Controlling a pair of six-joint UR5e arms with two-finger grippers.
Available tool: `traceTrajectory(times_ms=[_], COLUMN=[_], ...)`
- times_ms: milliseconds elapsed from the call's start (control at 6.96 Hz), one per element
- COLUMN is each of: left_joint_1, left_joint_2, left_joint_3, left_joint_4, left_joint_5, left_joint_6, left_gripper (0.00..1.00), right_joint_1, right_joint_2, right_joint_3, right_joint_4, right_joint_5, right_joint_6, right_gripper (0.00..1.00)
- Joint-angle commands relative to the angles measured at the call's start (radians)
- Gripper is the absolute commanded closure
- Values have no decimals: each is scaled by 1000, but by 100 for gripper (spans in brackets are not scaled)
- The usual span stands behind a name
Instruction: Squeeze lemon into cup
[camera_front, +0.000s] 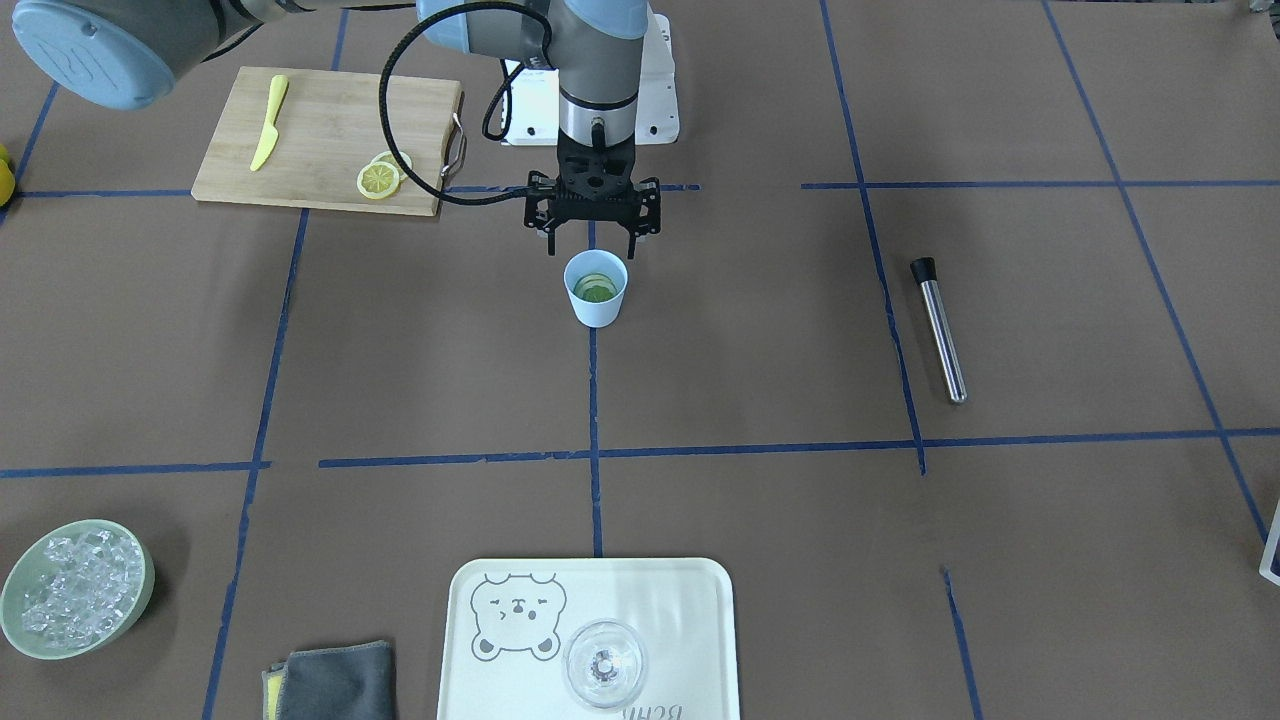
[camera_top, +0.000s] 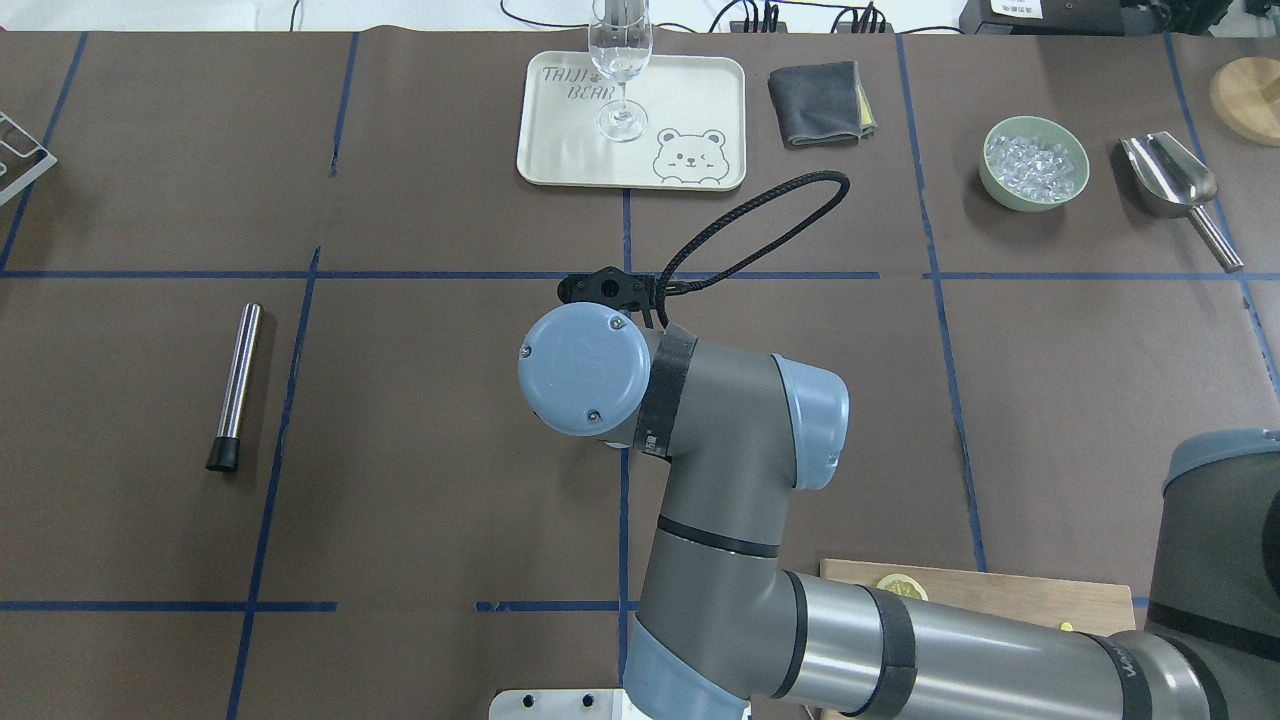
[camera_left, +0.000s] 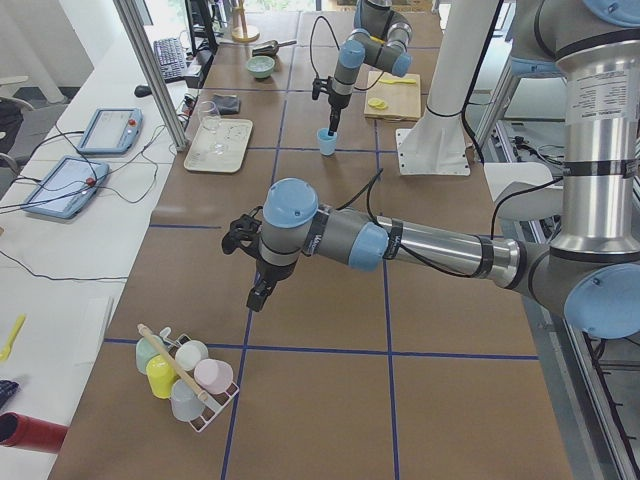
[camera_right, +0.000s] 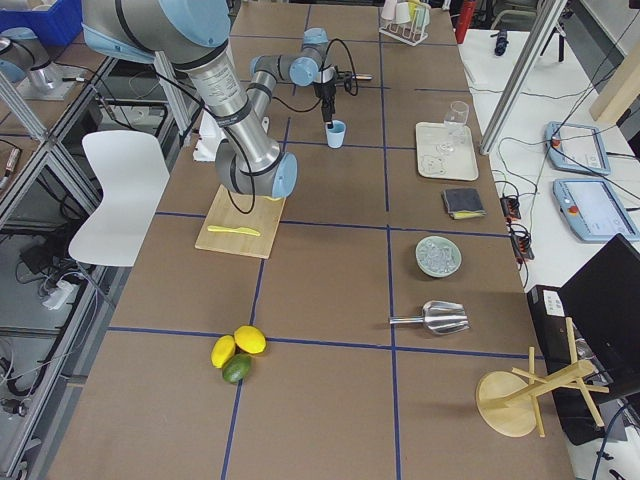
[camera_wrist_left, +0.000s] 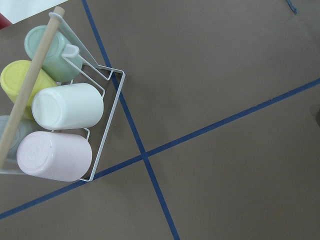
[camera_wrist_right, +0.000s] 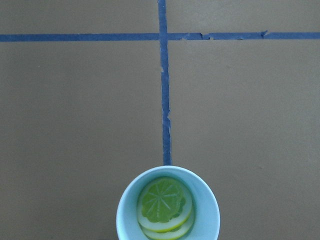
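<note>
The light-blue cup (camera_front: 597, 292) stands at the table's middle on a blue tape line. Greenish-yellow lemon slices (camera_front: 596, 290) lie flat inside it. In the right wrist view the cup (camera_wrist_right: 168, 231) sits at the bottom edge with a slice (camera_wrist_right: 165, 202) on top. Two more lemon slices (camera_front: 381, 177) lie on the cutting board (camera_front: 325, 140). My right gripper (camera_front: 592, 248) hangs just above the cup's far rim, open and empty. My left gripper (camera_left: 257, 293) hovers over bare table near the mug rack; I cannot tell if it is open or shut.
A yellow knife (camera_front: 268, 122) lies on the board. A steel muddler (camera_front: 940, 332) lies to one side. A tray (camera_front: 700, 620) holds a clear glass (camera_front: 603, 664). A green bowl of ice (camera_front: 75, 587), a grey cloth (camera_front: 335, 682) and a mug rack (camera_wrist_left: 60, 115) are about.
</note>
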Motion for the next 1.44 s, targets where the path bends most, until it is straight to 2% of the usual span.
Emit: traceTrajectory(times_ms=[0,287,431,718,862,1006,1149,1293], left_joint_1=[0,-1,-1,2,9,17,43,83], left_joint_2=[-16,-47,-50,-75,-108,-110,-112,-110], left_joint_3=[-6,-7,-3,46,66,63,57,13], left_joint_4=[-4,-18,-68,-351,-374,-427,-450,-454], left_joint_5=[-2,-6,-3,-9,-63,-77,-69,-24], left_joint_6=[0,-6,-10,-20,-76,-124,-204,-256], left_gripper=[0,0,0,0,0,0,0,0], right_joint_1=[61,270,372,637,726,832,964,1065], right_joint_2=[-63,-210,-293,-495,-623,-743,-764,-807], right_joint_3=[91,200,233,238,248,239,218,158], right_joint_4=[-1,7,22,66,73,74,70,71], right_joint_5=[30,230,310,505,507,510,568,684], right_joint_6=[-122,-438,-610,-919,-949,-969,-1112,-1288], right_gripper=[0,0,0,0,0,0,0,0])
